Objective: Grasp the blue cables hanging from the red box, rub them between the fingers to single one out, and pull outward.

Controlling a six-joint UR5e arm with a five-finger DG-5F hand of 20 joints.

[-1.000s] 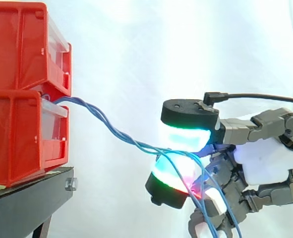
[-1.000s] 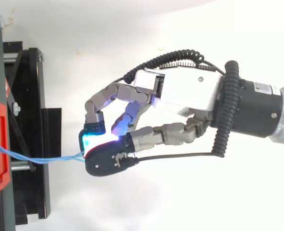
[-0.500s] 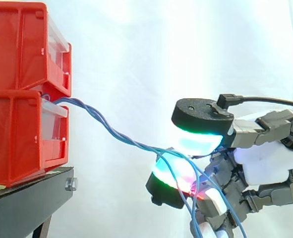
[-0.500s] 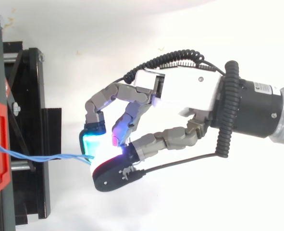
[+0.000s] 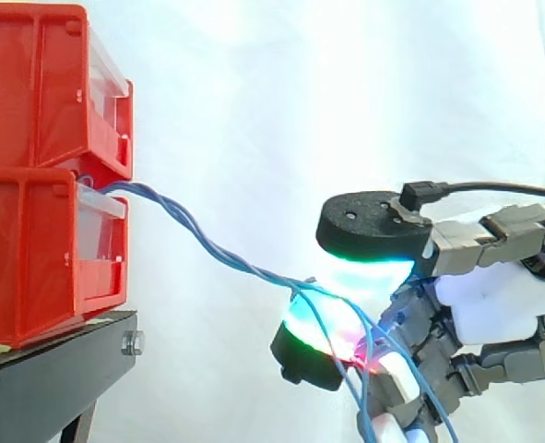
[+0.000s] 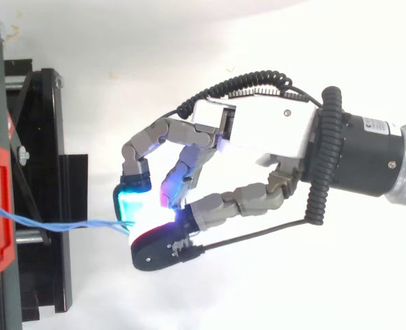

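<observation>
White curtain (image 5: 254, 92) bkgd; hand (image 6: 257, 130) pinches blue cables (image 5: 212, 245) btwn pads (image 5: 364, 274), red box (image 5: 32, 249) well beyond fingertips.

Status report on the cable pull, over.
Robot hand shut on thin blue cables. Cables run from red plastic box. Nothing in the way.

Robot hand (image 6: 257, 134) reaching in from the right, wrist level, fingers curled. Thumb pad (image 5: 369, 231) sits over a glowing fingertip (image 5: 311, 334), blue cables (image 5: 207, 245) pinched between them.
</observation>
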